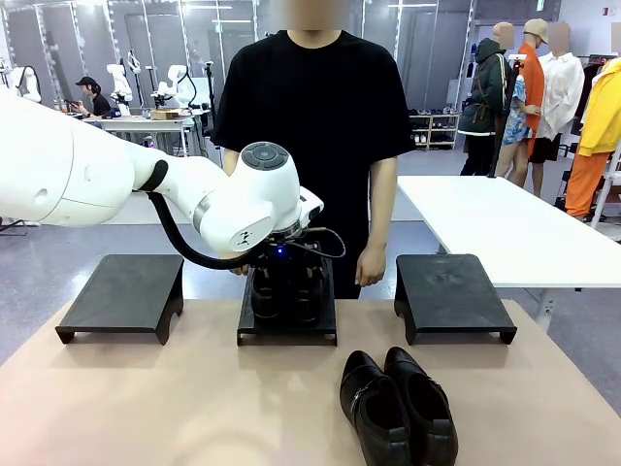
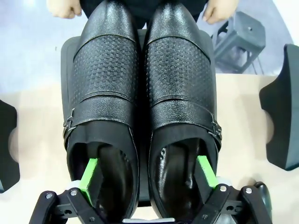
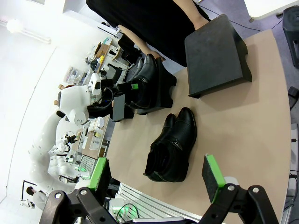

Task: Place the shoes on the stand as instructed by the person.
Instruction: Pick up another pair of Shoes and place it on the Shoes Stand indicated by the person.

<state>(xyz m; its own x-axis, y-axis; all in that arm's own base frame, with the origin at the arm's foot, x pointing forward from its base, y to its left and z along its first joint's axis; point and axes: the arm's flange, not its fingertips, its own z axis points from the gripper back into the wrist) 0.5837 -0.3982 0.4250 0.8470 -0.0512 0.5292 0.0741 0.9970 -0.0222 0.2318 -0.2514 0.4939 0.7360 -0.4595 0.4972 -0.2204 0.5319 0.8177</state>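
Observation:
One pair of glossy black shoes [image 2: 145, 93] stands side by side on the middle stand [image 1: 287, 337], toes toward the person [image 1: 315, 116]. My left gripper [image 2: 147, 172] hangs over their heels, open, with one green fingertip [image 2: 88, 175] down inside each shoe's opening and the two inner walls between them. A second pair of shoes [image 1: 398, 408] lies on the table in front of the stands. My right gripper [image 3: 156, 173] hovers open and empty above the table's near edge, with that second pair [image 3: 170, 144] beyond it. The person's hands [image 2: 219, 9] rest at the stand's far side.
Two more black stands sit bare on the tan table, one at the left [image 1: 121, 296] and one at the right [image 1: 451, 296]. A white table [image 1: 505, 223] stands behind at the right. My left arm [image 1: 194, 194] crosses above the table's left half.

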